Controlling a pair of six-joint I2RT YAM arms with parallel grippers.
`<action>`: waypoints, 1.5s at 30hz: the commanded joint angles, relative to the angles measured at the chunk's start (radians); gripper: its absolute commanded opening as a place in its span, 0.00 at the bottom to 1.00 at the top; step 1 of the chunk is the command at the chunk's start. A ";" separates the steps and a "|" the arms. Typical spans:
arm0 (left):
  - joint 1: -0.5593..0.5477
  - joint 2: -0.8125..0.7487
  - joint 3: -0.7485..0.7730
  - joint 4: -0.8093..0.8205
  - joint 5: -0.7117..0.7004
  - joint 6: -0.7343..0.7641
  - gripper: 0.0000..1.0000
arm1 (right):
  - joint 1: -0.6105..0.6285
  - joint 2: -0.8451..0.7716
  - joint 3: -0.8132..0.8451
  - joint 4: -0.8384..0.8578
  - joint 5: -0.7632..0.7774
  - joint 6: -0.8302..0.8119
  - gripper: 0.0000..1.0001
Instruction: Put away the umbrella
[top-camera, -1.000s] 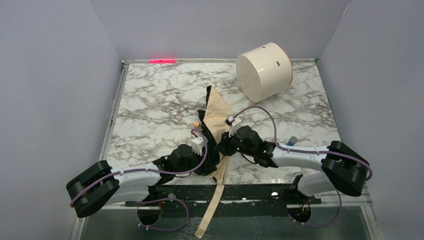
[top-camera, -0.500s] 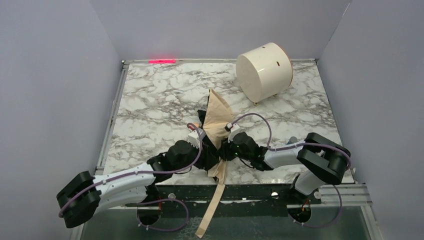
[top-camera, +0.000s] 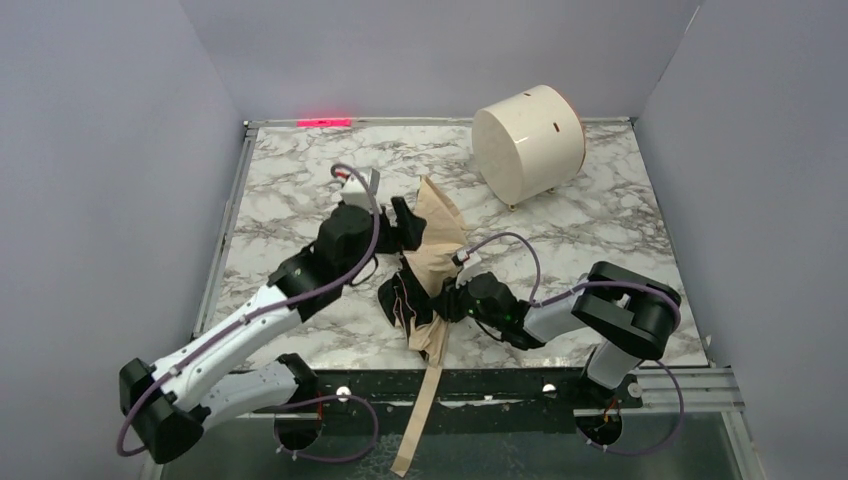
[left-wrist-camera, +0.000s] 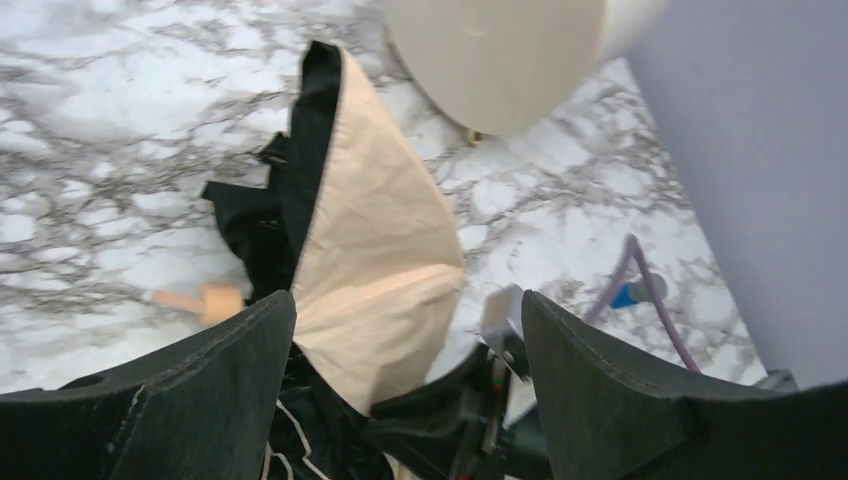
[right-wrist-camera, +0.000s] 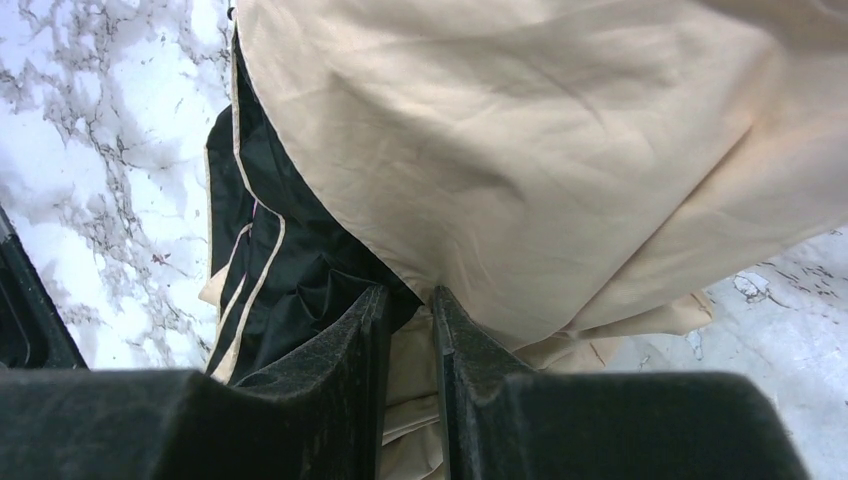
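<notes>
- Left claw (top-camera: 408, 222) has lifted away from the umbrella (top-camera: 437, 245) and gapes wide, holding nothing.
- Right claw (right-wrist-camera: 408, 330) pinches the umbrella's tan cloth.

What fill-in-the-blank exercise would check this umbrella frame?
The left gripper hangs over the umbrella with its jaws ____.
The right gripper is shut on the umbrella's beige ____.
The white drum lies on its ____.
The strap hangs over the table's ____ edge.
Missing: open; fabric; side; near.
</notes>
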 joint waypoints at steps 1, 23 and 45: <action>0.225 0.239 0.230 -0.172 0.149 0.017 0.84 | 0.021 0.059 -0.049 -0.181 0.044 -0.014 0.28; 0.426 0.811 0.769 -0.382 0.580 -0.034 0.71 | 0.048 0.078 -0.050 -0.169 0.096 -0.027 0.28; 0.426 0.901 0.840 -0.366 0.726 0.048 0.15 | 0.053 0.085 -0.040 -0.180 0.102 -0.017 0.28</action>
